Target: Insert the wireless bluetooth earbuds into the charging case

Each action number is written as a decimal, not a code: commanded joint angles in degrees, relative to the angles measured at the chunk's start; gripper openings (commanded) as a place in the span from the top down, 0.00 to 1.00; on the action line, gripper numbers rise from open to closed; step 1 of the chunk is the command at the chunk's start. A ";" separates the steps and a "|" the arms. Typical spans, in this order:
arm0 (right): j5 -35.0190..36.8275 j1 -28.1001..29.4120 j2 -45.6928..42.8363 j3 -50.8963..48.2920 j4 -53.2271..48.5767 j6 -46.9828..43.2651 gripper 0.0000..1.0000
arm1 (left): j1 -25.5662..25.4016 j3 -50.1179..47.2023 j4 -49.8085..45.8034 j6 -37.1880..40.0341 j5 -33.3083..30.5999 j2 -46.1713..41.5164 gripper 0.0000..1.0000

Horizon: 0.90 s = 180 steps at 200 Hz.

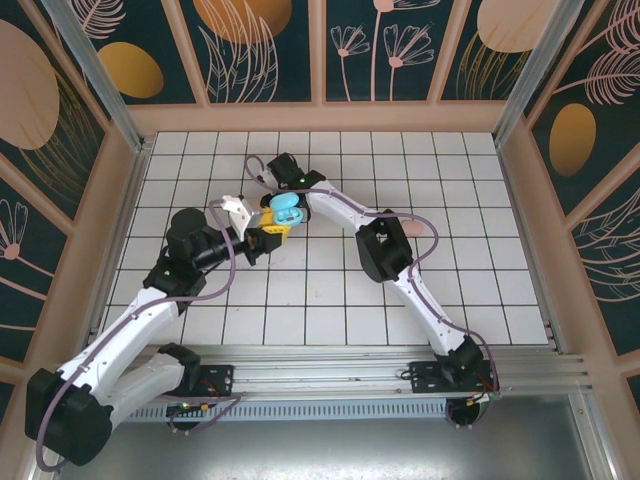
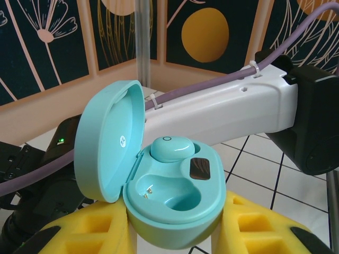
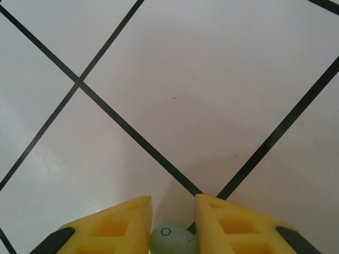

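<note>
Right end effector (image 3: 172, 202) pinched narrow on a tiny light teal plastic earbud (image 3: 172, 241), a yellow finger on either side of it, above the white tiled tabletop (image 3: 212, 79); left end effector (image 2: 172, 228) clamped tight around the base of a teal egg-shaped plastic charging case (image 2: 175, 203), its lid (image 2: 108, 140) flipped open to the left; inside, a second teal earbud (image 2: 170, 148) sits in the far socket; the near socket is bare, gold contacts showing; from above, both arms meet near mid-tabletop, at the case.
</note>
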 commanded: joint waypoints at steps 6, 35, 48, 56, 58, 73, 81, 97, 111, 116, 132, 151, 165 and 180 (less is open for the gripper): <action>2.39 0.89 -0.74 -2.01 -7.60 -0.99 0.73 | -0.16 -0.78 -0.04 0.87 0.51 -1.55 0.79; 4.39 0.72 -2.53 -4.43 -8.48 0.14 0.78 | -0.15 -0.81 -0.24 0.96 0.22 -2.01 0.79; 4.69 0.25 -4.49 -7.56 -7.52 1.78 0.79 | -0.13 -0.70 -0.42 1.04 -0.08 -2.27 0.79; 4.07 -0.41 -6.02 -10.11 -6.41 3.17 0.80 | -0.21 -0.69 -0.52 1.07 -0.37 -2.46 0.79; 3.87 -0.60 -6.46 -10.85 -6.00 3.48 0.80 | -0.17 -0.63 -0.60 1.07 -0.40 -2.51 0.79; 2.15 -2.33 -9.95 -16.87 -2.92 5.96 0.80 | -0.19 -0.44 -0.84 1.41 -0.68 -2.73 0.79; 1.85 -3.34 -11.94 -20.20 -1.37 7.11 0.80 | -0.14 -0.29 -1.06 1.50 -0.68 -2.69 0.79; 0.84 -5.14 -15.82 -26.35 1.39 8.78 0.80 | -0.13 -0.08 -1.03 1.61 -0.68 -2.48 0.79; -0.76 -7.17 -19.54 -32.75 4.18 11.12 0.81 | -0.17 0.10 -0.66 1.62 -0.69 -2.13 0.79; -1.38 -7.96 -20.92 -35.27 5.33 12.22 0.81 | -0.21 0.23 -0.49 1.67 -0.70 -1.99 0.79; -1.97 -10.49 -25.72 -43.88 9.01 14.97 0.81 | -0.14 0.82 -0.07 1.71 -0.78 -1.28 0.79; -1.35 -13.23 -31.31 -52.68 11.56 17.60 0.83 | -0.15 1.62 0.30 1.81 -0.12 -0.18 0.79; -0.18 -15.00 -35.23 -58.41 12.78 20.06 0.85 | -0.20 1.85 0.91 1.71 0.10 0.53 0.79; 0.73 -16.84 -39.42 -63.71 13.85 24.14 0.85 | -0.18 2.03 1.28 1.69 0.03 1.02 0.79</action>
